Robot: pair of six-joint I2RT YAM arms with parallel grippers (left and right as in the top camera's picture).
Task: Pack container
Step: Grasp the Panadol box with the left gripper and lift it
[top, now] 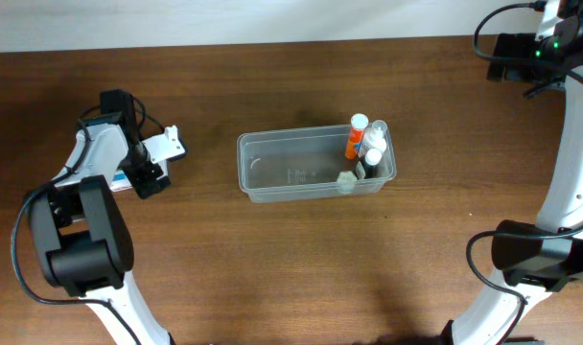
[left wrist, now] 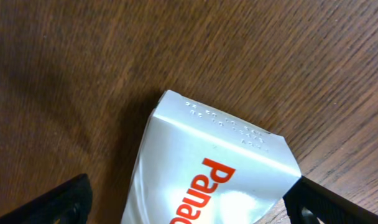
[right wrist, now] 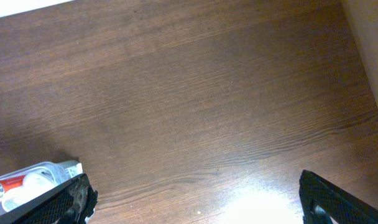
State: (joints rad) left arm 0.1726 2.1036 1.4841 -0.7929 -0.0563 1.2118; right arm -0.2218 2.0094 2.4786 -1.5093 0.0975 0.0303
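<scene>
Clear plastic container (top: 315, 165): mid-table, between the two arms.
Packed: several small bottles (top: 365, 144), bunched at its right end; the rest bare.
Left to pack, by the look: white box (left wrist: 214, 174), lying on the table (top: 272, 268) well off to the container's left.
Left gripper (left wrist: 189, 210): spread wide, a finger either side of the box, not clamped.
Right gripper (right wrist: 198, 210): spread wide, empty, over bare wood.

Overhead straight down on whole bench (top: 291, 259), left wrist close above a silver pack (left wrist: 207, 174), right wrist farther back — container (right wrist: 68, 167) corner shared with overhead
</scene>
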